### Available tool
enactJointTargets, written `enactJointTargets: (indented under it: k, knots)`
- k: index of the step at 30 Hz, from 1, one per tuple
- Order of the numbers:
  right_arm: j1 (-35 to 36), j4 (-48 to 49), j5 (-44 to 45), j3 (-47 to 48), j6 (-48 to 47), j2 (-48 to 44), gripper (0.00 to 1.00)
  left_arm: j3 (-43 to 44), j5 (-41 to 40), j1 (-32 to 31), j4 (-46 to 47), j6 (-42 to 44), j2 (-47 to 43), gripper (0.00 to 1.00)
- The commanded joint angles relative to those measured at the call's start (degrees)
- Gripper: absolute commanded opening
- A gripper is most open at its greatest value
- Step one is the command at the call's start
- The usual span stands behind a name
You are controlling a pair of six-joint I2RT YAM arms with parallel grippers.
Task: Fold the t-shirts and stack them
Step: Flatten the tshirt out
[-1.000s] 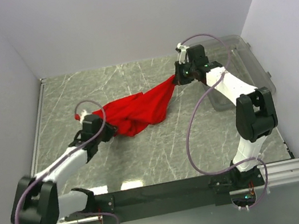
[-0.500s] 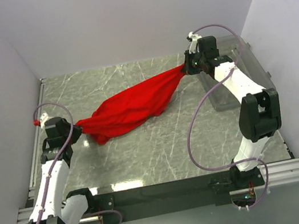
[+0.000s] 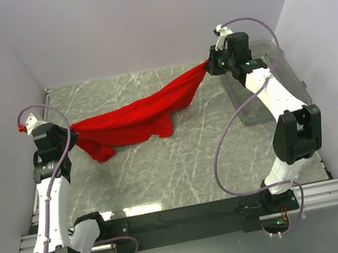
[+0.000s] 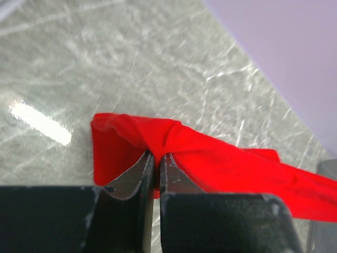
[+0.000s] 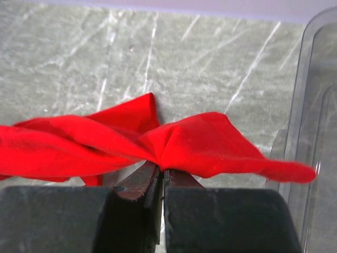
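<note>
A plain bright red short-sleeved cloth t-shirt (image 3: 131, 117) hangs stretched in a long, sagging band across the grey marble-patterned worktop (image 3: 163, 167), held at each end. On the left side, near the worktop's edge, the left jaws are pressed together on a bunched fold of the red cloth. In the left wrist view the cloth (image 4: 210, 158) rises to a ridge just in front of the jaw tips, with a short flap dropping to the left and the main body running off to the right. At the far right, the right jaws are shut on another gathered pinch of cloth, raised above the worktop just beside the clear plastic bin (image 3: 287, 73). In the right wrist view the cloth (image 5: 200, 142) fans out to both sides of the pinch, the long part leading left and a pointed flap reaching right towards the bin's rim (image 5: 316, 105). From that high right end the t-shirt slopes down to the lower left end, widest in the middle, where a loose hem hangs down. A small lobe droops near the left jaws. Whether the lowest folds touch the worktop cannot be told. The t-shirt lies wholly outside the bin.
</note>
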Motion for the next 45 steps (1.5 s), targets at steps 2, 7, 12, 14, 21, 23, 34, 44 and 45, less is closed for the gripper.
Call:
enactJointTargets:
  k: [2, 7, 12, 14, 21, 23, 34, 44, 45]
  knots:
    - [-0.89, 4.06, -1.35, 3.89, 0.93, -4.79, 0.0, 3.65, -1.6, 0.76, 4.25, 1.3, -4.08, 0.01]
    - [-1.77, 3.53, -4.16, 6.26, 3.74, -6.02, 0.0, 4.0, -2.47, 0.76, 6.27, -0.72, -8.2, 0.01]
    - [-2.03, 2.39, -5.4, 9.34, 5.59, -5.76, 0.0, 6.9, -5.98, 0.85, 5.13, -0.55, -9.0, 0.01]
    - [-2.03, 2.21, -5.84, 9.61, 5.5, -5.84, 0.0, 7.96, -6.08, 0.76, 4.78, -0.29, -8.83, 0.01]
    - [-2.39, 1.51, -7.42, 8.99, 4.89, -6.98, 0.0, 9.28, -7.84, 0.85, 3.55, -0.37, -9.17, 0.01]
    - [-2.56, 0.46, -9.69, 9.25, 4.01, -7.6, 0.0, 9.54, -7.05, 0.94, 3.29, -0.55, -9.7, 0.01]
    - [-4.23, -3.76, -19.1, 10.92, 1.98, -10.24, 0.0, 11.74, -6.86, 0.94, -0.76, -2.4, -11.99, 0.01]
    - [-5.11, -9.03, -28.94, 18.04, 3.04, -13.14, 0.0, 18.24, -8.54, 0.94, -6.47, -4.42, -11.99, 0.01]
    - [-5.11, -9.82, -29.74, 19.09, 3.47, -13.4, 0.0, 18.94, -8.54, 0.94, -6.73, -4.68, -12.16, 0.01]
